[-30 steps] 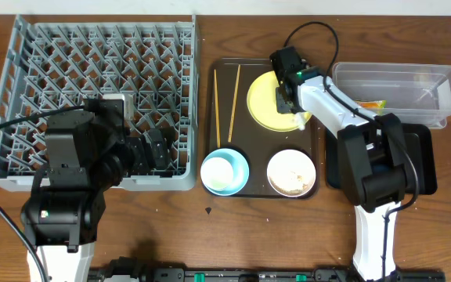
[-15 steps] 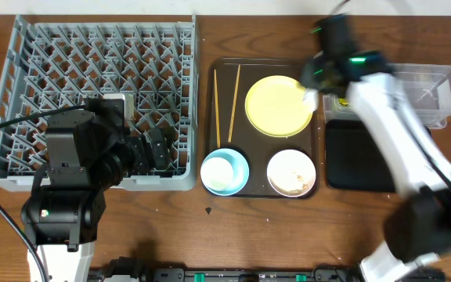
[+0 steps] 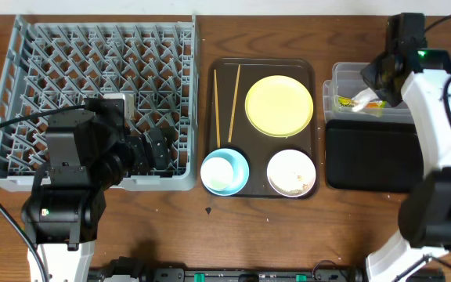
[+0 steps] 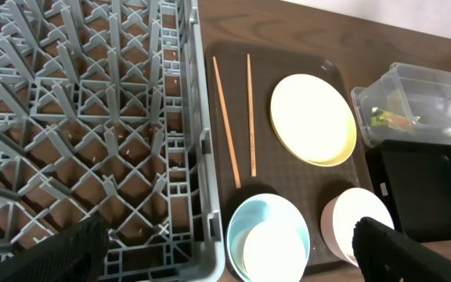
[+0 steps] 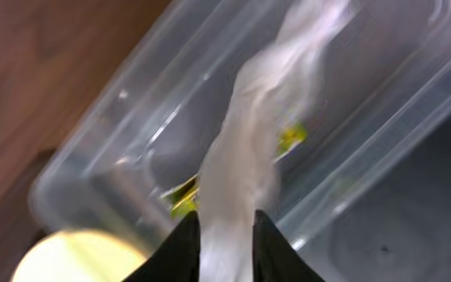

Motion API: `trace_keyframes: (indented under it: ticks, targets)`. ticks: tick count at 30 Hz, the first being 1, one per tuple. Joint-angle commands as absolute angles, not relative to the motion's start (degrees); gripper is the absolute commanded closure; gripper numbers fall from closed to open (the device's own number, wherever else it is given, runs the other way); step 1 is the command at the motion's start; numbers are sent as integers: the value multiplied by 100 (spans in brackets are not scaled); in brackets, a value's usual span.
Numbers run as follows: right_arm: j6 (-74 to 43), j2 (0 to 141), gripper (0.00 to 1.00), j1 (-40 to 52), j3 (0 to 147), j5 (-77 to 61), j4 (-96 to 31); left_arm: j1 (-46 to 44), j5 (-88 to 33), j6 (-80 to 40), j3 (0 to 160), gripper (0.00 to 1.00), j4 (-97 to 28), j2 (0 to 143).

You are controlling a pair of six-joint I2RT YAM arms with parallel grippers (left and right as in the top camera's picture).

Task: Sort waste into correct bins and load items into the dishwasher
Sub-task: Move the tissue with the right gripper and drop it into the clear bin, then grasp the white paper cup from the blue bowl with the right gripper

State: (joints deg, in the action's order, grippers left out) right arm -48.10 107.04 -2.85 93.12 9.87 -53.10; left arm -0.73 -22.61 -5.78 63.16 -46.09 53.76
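Note:
My right gripper (image 3: pixel 376 84) hangs over the clear tub (image 3: pixel 343 74), opening to let go of the crumpled white napkin (image 3: pixel 362 99). In the right wrist view the napkin (image 5: pixel 249 164) fills the gap between the black fingers (image 5: pixel 186 251) and trails over the tub (image 5: pixel 382 86), above the green-and-orange wrapper (image 5: pixel 182 196). The yellow plate (image 3: pixel 279 105), chopsticks (image 3: pixel 217 106), blue bowl (image 3: pixel 237 163) holding a white cup (image 3: pixel 220 174), and white bowl (image 3: pixel 291 172) with scraps rest on the brown tray (image 3: pixel 308 70). My left gripper (image 4: pixel 229 254) stands open at the dish rack's (image 3: pixel 100 78) near right corner.
The shallow black tray (image 3: pixel 370 157) lies just in front of the clear tub, right of the brown tray. The grey rack fills the table's left half. A small dark speck (image 3: pixel 208 210) lies on the wood in front of the blue bowl.
My right arm has carried the napkin from the yellow plate rightward to over the clear tub. The plate now shows bare. The left arm has not moved.

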Motion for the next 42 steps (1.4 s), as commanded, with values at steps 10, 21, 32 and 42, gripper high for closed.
trace_keyframes:
  ticks: [10, 21, 32, 42]
  targets:
    - [-3503, 9686, 52, -401, 9295, -845, -5137, -38, -2355, -569, 6436, 0, -4606, 5433]
    - [-2156, 8239, 40, 1608, 9295, -1094, -6246, -38, -2355, -569, 6436, 0, -4611, 5509]
    - [-1448, 8969, 44, 3424, 9286, -1026, -6952, -38, -2355, -569, 6436, 0, -4609, 5542]
    - [-1448, 10149, 51, 4154, 9286, -882, -6875, -38, -2355, -569, 6436, 0, -4622, 5577]
